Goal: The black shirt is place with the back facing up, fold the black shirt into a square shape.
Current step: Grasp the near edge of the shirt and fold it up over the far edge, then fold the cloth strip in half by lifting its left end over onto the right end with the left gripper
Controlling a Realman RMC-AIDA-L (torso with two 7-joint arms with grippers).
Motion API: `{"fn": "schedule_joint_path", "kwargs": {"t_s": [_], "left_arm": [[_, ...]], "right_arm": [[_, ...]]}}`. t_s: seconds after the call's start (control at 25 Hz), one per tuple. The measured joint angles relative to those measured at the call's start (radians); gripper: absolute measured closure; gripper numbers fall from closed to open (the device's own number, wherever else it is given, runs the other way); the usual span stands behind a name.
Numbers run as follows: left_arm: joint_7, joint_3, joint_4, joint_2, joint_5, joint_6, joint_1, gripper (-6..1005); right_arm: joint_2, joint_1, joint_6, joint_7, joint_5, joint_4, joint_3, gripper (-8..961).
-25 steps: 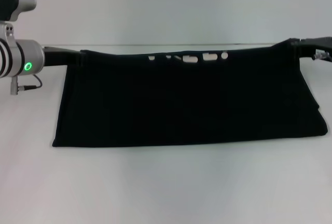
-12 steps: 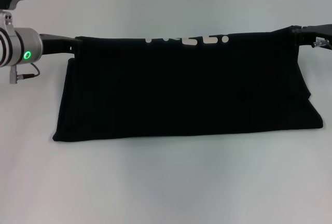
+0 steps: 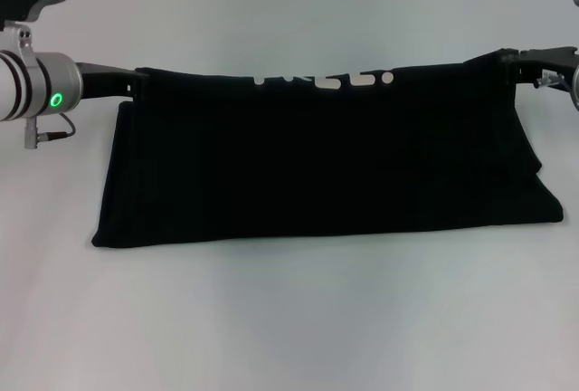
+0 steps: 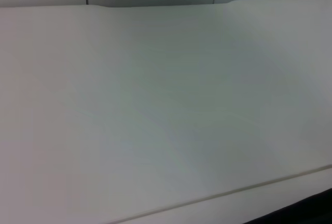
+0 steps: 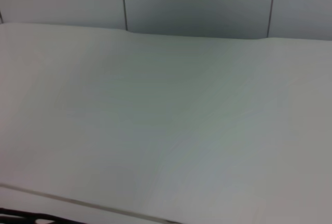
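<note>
The black shirt [image 3: 326,156] stretches wide across the white table [image 3: 289,319] in the head view. Its near edge rests on the table, while its far edge is lifted and pulled taut between both arms. At the far left corner of that edge, my left gripper [image 3: 131,83] is shut on the fabric. My right gripper [image 3: 505,61] grips the far right corner the same way. Pale printed marks show along the raised edge near its middle. A dark sliver of shirt [image 4: 311,212] shows in the left wrist view, and another dark sliver of shirt [image 5: 21,216] in the right wrist view.
Bare white tabletop lies in front of the shirt and behind it. A panelled wall [image 5: 197,1] stands beyond the table's far edge in the wrist views. The silver left forearm with a green light [image 3: 56,99] reaches in from the left edge.
Both grippers have raised the shirt's far edge a little, drawing it straighter. The near edge has stayed on the table.
</note>
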Motion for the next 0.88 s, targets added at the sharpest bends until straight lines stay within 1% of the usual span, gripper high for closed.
{"fn": "schedule_joint_path", "kwargs": {"t_s": [0.12,0.32,0.4,0.48,0.52,0.64,0.72,0.76,0.84,0.88], "left_arm": [[0.000,0.002,-0.002,0.001,0.000,-0.003,-0.004,998],[-0.002,0.044,-0.004,0.004,0.000,-0.004,-0.011,998],[-0.004,0.048,-0.004,0.004,-0.002,-0.005,-0.012,997],[-0.004,0.048,-0.004,0.003,-0.005,-0.012,-0.013,997],[-0.011,0.046,-0.005,0.000,-0.007,-0.036,-0.013,997],[-0.030,0.043,-0.007,-0.001,-0.007,-0.065,-0.011,846],[-0.059,0.042,-0.024,-0.002,-0.007,-0.117,-0.008,744],[-0.059,0.042,-0.024,-0.002,-0.007,-0.117,-0.008,694],[-0.087,0.041,-0.035,-0.002,-0.007,-0.159,-0.006,593],[-0.095,0.040,-0.037,-0.002,-0.007,-0.167,-0.005,573]], "right_arm": [[-0.004,0.000,0.000,0.002,0.001,0.003,0.000,909],[-0.011,-0.004,-0.004,0.016,-0.002,0.008,0.000,909],[-0.013,-0.006,-0.008,0.017,-0.004,0.008,-0.003,909],[-0.015,-0.009,-0.014,0.017,-0.006,0.007,-0.030,908],[-0.015,-0.011,-0.017,0.017,-0.005,0.004,-0.049,908],[-0.015,-0.013,-0.018,0.018,-0.004,-0.003,-0.089,908],[-0.015,-0.014,-0.009,0.018,-0.002,-0.007,-0.098,815],[-0.014,-0.014,-0.003,0.019,-0.001,-0.012,-0.099,768],[-0.015,-0.015,0.001,0.033,0.001,-0.024,-0.095,675],[-0.016,-0.018,-0.005,0.048,0.001,-0.031,-0.095,633]]}}
